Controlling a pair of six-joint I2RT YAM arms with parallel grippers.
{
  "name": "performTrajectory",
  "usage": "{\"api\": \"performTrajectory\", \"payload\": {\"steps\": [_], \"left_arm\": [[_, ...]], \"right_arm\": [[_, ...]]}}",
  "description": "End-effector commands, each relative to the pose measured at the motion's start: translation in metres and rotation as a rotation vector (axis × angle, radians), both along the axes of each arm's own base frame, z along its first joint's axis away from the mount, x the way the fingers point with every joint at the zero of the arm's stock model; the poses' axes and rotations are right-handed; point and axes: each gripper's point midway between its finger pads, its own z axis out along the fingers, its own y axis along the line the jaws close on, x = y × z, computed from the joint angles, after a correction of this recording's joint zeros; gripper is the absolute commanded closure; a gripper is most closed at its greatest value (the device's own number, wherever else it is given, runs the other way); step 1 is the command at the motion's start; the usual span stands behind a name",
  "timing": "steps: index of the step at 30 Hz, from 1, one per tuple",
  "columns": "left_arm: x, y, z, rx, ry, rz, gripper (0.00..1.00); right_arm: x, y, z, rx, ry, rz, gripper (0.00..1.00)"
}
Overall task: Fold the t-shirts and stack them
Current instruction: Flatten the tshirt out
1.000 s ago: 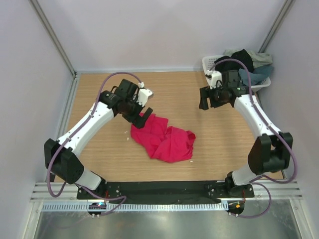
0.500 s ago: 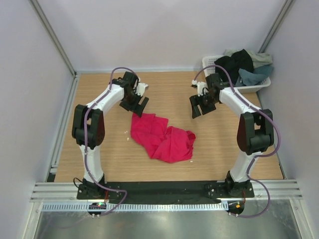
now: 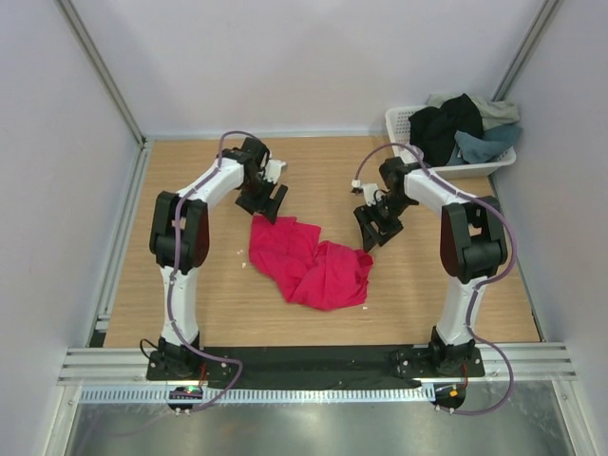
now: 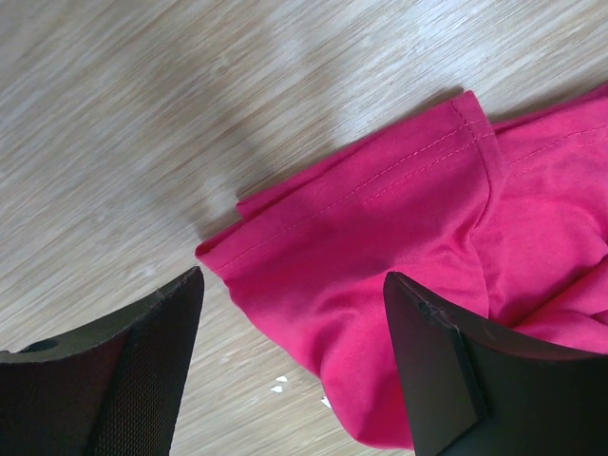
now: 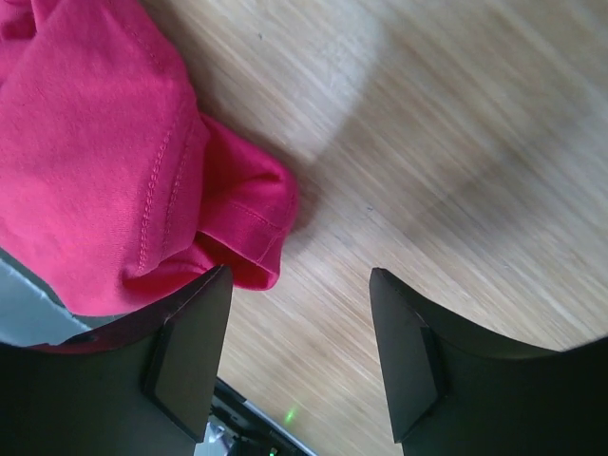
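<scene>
A crumpled crimson-pink t-shirt point(image 3: 309, 261) lies in the middle of the wooden table. My left gripper point(image 3: 269, 204) hovers at its upper left corner. In the left wrist view it point(image 4: 294, 323) is open, and its fingers point(image 4: 142, 370) straddle a hemmed fold of the pink shirt point(image 4: 380, 237). My right gripper point(image 3: 372, 228) hangs at the shirt's upper right edge. In the right wrist view it point(image 5: 299, 323) is open over bare wood, with the pink shirt's sleeve hem point(image 5: 247, 218) just beside its left finger point(image 5: 190, 351). Neither holds cloth.
A white lattice basket point(image 3: 397, 118) stands at the back right corner, holding a black shirt point(image 3: 446, 119), a slate-blue one point(image 3: 480, 144) and a pale grey-green one point(image 3: 499, 109). Small white flecks point(image 4: 280, 383) lie on the wood. Walls close the table in on three sides.
Both arms have swung inward and down to the pink shirt, the right one coming away from the basket. Both pairs of jaws have narrowed a little. The shirt has not moved.
</scene>
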Motion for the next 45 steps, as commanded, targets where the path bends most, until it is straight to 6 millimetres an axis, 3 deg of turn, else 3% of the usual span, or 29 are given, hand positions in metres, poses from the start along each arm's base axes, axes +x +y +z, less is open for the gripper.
{"api": "performTrajectory", "payload": {"steps": [1,8,12,13,16,21,25,26,31,36,37,39,40,43,44,45], "left_arm": [[0.000,-0.007,0.003,-0.026,0.015,0.007,0.23],[-0.003,-0.003,-0.011,-0.006,0.046,0.012,0.25],[-0.004,-0.003,-0.015,-0.004,0.054,0.007,0.31],[-0.005,-0.004,-0.015,-0.009,0.058,0.001,0.41],[-0.008,-0.006,-0.017,-0.021,0.074,-0.001,0.52],[-0.011,-0.007,-0.016,-0.028,0.077,-0.010,0.61],[-0.010,-0.005,-0.007,-0.029,0.056,-0.016,1.00],[-0.009,-0.004,-0.004,-0.032,0.052,-0.013,1.00],[-0.007,-0.002,0.041,-0.074,-0.041,-0.011,1.00],[-0.009,0.003,0.099,-0.099,-0.173,-0.009,1.00],[-0.014,0.004,0.123,-0.115,-0.226,-0.014,1.00],[-0.023,0.008,0.147,-0.123,-0.275,-0.033,1.00],[-0.031,0.011,0.170,-0.134,-0.334,-0.042,1.00],[-0.045,0.020,0.199,-0.134,-0.435,-0.084,1.00],[-0.056,0.024,0.223,-0.145,-0.509,-0.093,1.00],[-0.059,0.026,0.233,-0.147,-0.546,-0.100,1.00]], "right_arm": [[-0.015,0.007,0.002,0.048,0.072,0.043,0.35],[-0.024,0.022,0.002,0.113,0.125,0.102,0.36],[-0.018,0.028,-0.003,0.106,0.110,0.116,0.47],[-0.016,0.029,-0.005,0.103,0.108,0.111,0.49],[-0.004,0.030,-0.010,0.081,0.075,0.096,0.61],[0.016,0.024,-0.015,0.015,0.006,0.073,0.82],[0.032,0.018,-0.005,-0.023,-0.075,0.061,0.98],[0.036,0.017,-0.001,-0.027,-0.094,0.059,0.99],[0.071,0.006,0.044,-0.071,-0.286,0.031,0.99],[0.100,0.000,0.127,-0.084,-0.539,0.021,0.99],[0.102,-0.002,0.137,-0.089,-0.572,0.023,0.99],[0.101,-0.004,0.167,-0.081,-0.646,0.016,0.99],[0.100,-0.005,0.175,-0.080,-0.669,0.015,0.98],[0.091,-0.007,0.213,-0.051,-0.775,0.002,0.99],[0.088,-0.007,0.223,-0.040,-0.800,-0.004,0.99],[0.086,-0.006,0.233,-0.020,-0.825,-0.007,0.99]]}}
